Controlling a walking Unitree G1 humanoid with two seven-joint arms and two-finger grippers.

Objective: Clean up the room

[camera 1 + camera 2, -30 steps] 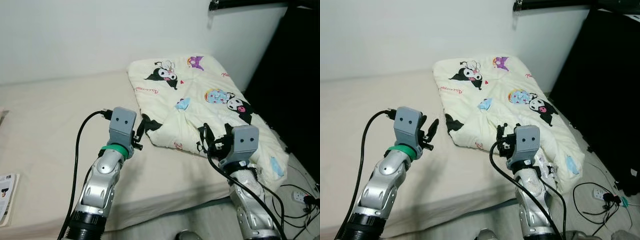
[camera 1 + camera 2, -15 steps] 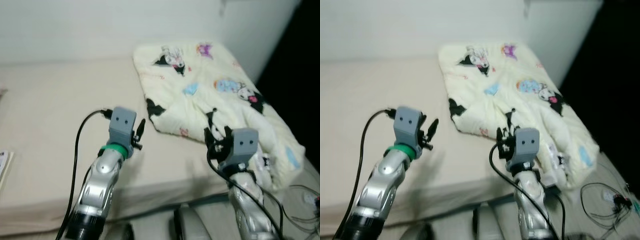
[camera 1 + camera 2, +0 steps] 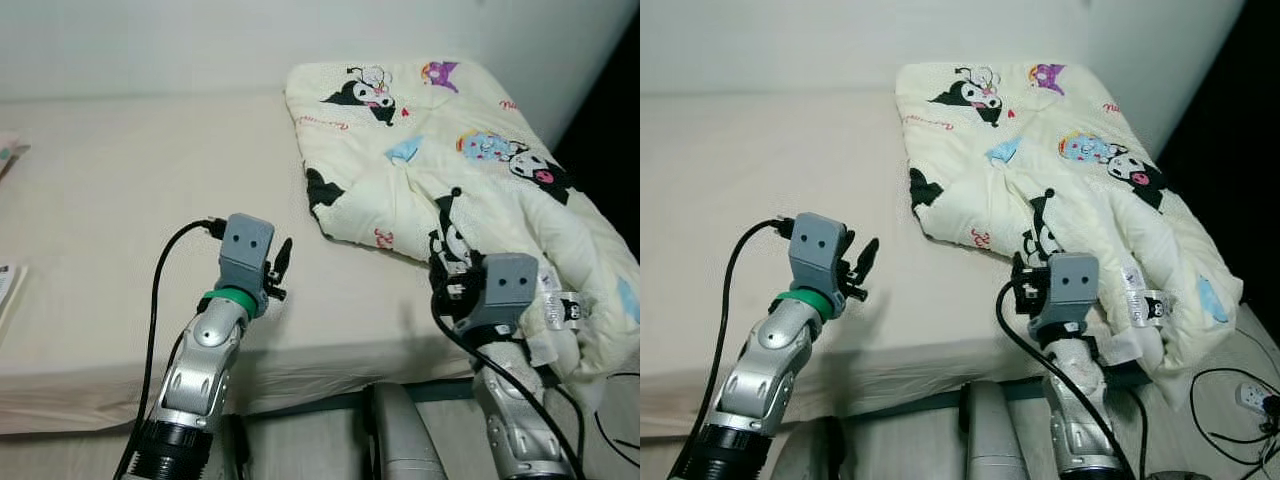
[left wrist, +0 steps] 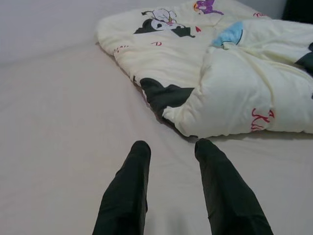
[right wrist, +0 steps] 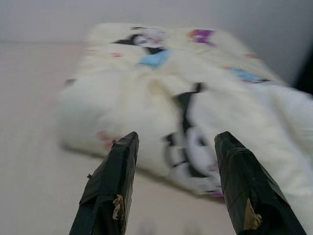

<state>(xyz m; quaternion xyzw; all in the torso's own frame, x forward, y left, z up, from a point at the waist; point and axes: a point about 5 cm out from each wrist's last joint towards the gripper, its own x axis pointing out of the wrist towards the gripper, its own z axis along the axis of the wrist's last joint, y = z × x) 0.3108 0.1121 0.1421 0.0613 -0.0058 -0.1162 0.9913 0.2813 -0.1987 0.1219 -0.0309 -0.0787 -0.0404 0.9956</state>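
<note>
I see cream cartoon-print quilt (image 3: 450, 170) at upper right of frame, lying on bed (image 3: 120, 220), near right corner drooping over bed edge. My left claw (image 4: 171, 147) hovers over bare mattress, fingers apart, near quilt's edge. My right claw (image 5: 173, 142) fingers spread wide, holding nothing, pointed at quilt, just short of it.

You see a soft, puffy cloth quilt (image 3: 470, 170), matt cream with printed cartoon figures, on a bed (image 3: 120, 190) under a smooth matt beige sheet. Both arms are brushed silver metal with grey plastic wrist housings; the right claw (image 5: 176, 183) has matt black fingers (image 5: 110, 191) with worn tips.
</note>
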